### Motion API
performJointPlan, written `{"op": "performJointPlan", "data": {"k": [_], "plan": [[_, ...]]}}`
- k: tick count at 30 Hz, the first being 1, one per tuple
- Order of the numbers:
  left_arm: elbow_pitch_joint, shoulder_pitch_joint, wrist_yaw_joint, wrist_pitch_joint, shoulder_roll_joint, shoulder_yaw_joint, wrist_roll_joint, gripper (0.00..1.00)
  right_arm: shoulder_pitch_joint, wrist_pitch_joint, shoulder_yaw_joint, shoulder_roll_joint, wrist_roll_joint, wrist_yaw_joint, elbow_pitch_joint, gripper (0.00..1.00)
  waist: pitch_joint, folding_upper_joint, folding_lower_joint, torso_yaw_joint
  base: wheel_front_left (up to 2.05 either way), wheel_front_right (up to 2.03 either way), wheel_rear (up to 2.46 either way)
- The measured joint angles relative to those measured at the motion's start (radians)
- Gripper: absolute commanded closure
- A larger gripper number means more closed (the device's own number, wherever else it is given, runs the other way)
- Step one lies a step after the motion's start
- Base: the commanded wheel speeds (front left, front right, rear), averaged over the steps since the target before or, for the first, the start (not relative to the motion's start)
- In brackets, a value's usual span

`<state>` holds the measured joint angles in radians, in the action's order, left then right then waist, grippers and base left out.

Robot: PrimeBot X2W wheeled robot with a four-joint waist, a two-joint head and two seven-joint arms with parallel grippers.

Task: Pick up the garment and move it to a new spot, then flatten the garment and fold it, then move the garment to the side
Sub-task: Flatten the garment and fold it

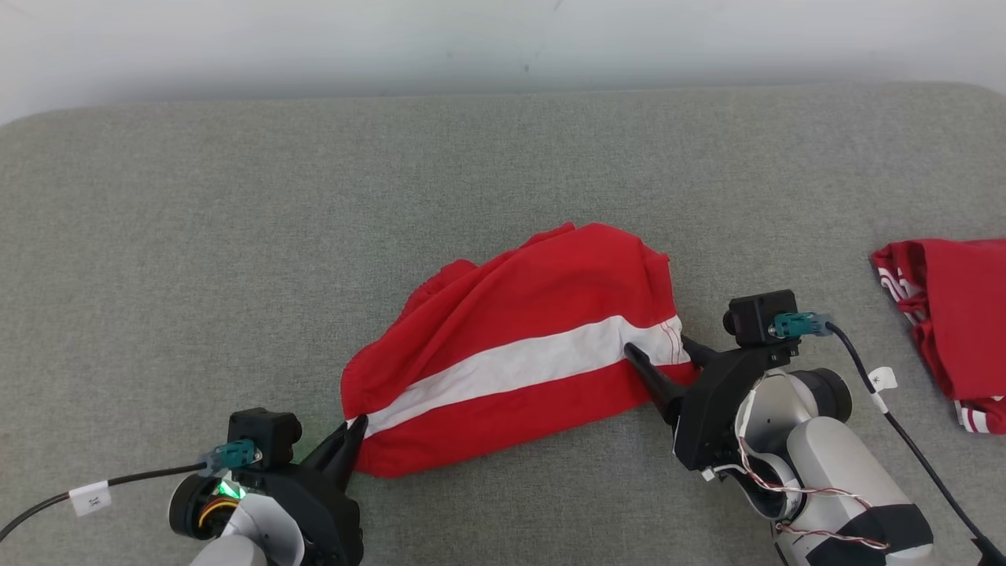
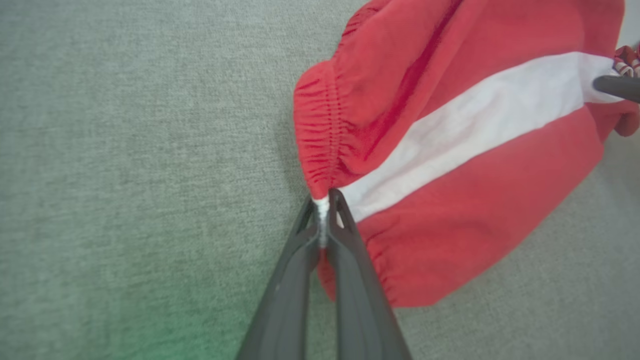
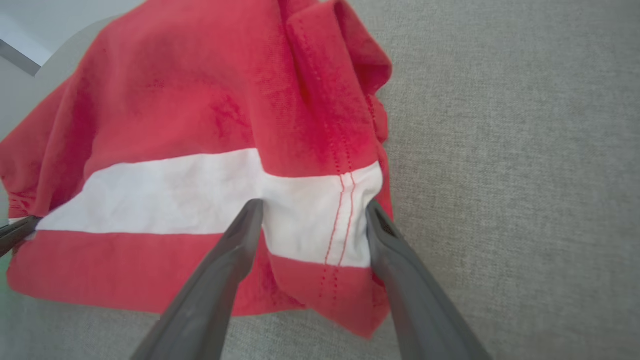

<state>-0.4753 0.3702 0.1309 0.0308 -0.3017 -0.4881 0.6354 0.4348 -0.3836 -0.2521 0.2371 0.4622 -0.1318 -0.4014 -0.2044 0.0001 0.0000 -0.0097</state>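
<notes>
The garment is a pair of red shorts with a broad white stripe, lying rumpled on the grey cloth surface. My left gripper is shut on the garment at the waistband end, where the white stripe meets the elastic edge; in the left wrist view the left gripper pinches a thin fold of fabric. My right gripper stands open at the hem end. In the right wrist view the right gripper straddles the stitched white part of the garment, jaws apart.
A second red garment with white trim lies at the right edge of the surface. A pale wall runs behind the surface's far edge. Open grey surface stretches to the left and behind the shorts.
</notes>
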Motion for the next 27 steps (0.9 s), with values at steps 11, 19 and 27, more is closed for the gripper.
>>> {"op": "performJointPlan", "data": {"k": [11, 19, 27], "plan": [[-0.005, 0.015, -0.003, -0.046, -0.003, 0.001, 0.0, 1.0, 0.002, 0.057, -0.014, 0.003, 0.016, 0.0, 0.017, 1.0, 0.003, 0.0, 0.0, -0.009, 0.0, 0.0, 0.0], [0.044, 0.019, -0.018, -0.163, -0.005, 0.043, 0.001, 1.0, -0.005, 0.129, 0.054, 0.003, -0.028, 0.0, 0.091, 1.0, 0.017, 0.0, 0.0, -0.022, 0.0, 0.0, 0.0], [0.151, 0.063, -0.011, -0.215, 0.01, 0.076, 0.062, 1.0, -0.017, 0.205, 0.117, -0.001, -0.025, 0.0, 0.222, 1.0, 0.041, 0.0, 0.0, -0.024, 0.0, 0.0, 0.0]]}}
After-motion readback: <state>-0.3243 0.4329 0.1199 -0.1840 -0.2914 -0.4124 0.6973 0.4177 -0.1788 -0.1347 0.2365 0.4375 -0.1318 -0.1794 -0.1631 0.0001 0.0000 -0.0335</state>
